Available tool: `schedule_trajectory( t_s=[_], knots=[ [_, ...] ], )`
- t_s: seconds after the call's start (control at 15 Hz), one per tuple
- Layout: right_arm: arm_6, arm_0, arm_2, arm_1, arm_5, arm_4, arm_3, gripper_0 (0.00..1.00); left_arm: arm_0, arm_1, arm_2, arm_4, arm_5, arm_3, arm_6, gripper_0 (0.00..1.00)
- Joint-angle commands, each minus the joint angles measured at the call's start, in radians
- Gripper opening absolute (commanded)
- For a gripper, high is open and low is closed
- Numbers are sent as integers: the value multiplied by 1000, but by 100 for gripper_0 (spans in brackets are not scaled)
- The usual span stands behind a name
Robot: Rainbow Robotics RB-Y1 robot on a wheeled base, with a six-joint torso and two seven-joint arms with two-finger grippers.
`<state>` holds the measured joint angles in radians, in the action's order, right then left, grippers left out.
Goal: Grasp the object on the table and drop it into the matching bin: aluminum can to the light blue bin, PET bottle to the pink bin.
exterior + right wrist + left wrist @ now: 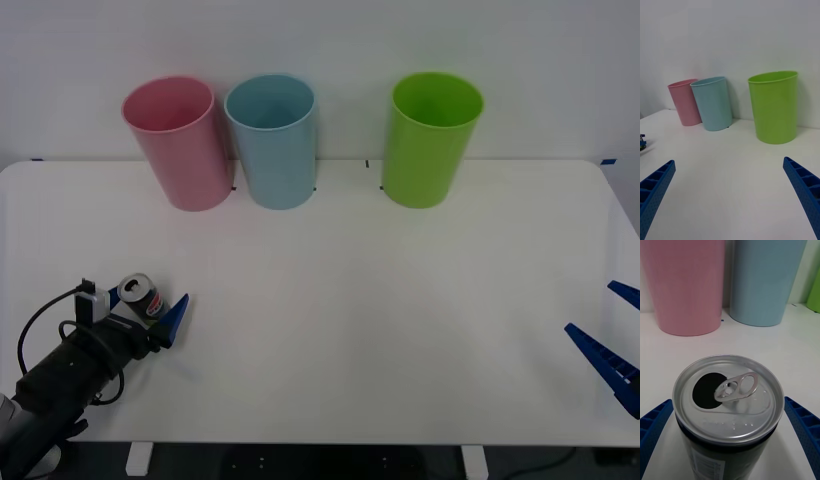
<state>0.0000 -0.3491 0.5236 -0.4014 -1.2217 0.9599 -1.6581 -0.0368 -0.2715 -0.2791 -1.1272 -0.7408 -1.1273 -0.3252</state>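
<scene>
**benchguy:** Front view first, what's there?

**rb_tinker:** White table point(330, 320), three bins along the far edge: pink bin point(180, 145) on the left, light blue bin point(272, 140) just beside it, then a bright green bin point(432, 138) further right. The aluminum can point(140, 296) stands upright near the front left corner, right in the left gripper point(148, 312), one blue finger sticking out past its right side. Right gripper point(612, 340) sits high at the right edge.

**benchguy:** Right wrist?

**rb_tinker:** Its two blue fingers point(657, 187) are spread wide apart, nothing between them, just bare table and the three bins ahead.

**benchguy:** And left wrist?

**rb_tinker:** Can top fills it, silver lid, pull-tab, mouth already open. Blue fingers point(655, 427) flank the can on both sides, close in, but I honestly can't tell if they're pressing on it or just beside it. Pink and blue bins are well beyond.
</scene>
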Motion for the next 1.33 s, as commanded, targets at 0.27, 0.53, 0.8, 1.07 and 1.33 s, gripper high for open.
schedule_trajectory(
  t_s=[0.27,0.53,0.8,1.07,1.33],
  knots=[
    [0,0,0,0,0,0,0,100,2,0,1,1,0,0,-2,0],
    [0,0,0,0,0,0,0,100,2,2,3,4,0,0,3,0],
    [0,0,0,0,0,0,0,100,2,0,6,9,0,0,6,0],
    [0,0,0,0,0,0,0,100,-9,0,6,14,0,-2,11,0],
    [0,0,0,0,0,0,0,100,-14,-2,11,15,-20,-45,18,0]
  ],
)
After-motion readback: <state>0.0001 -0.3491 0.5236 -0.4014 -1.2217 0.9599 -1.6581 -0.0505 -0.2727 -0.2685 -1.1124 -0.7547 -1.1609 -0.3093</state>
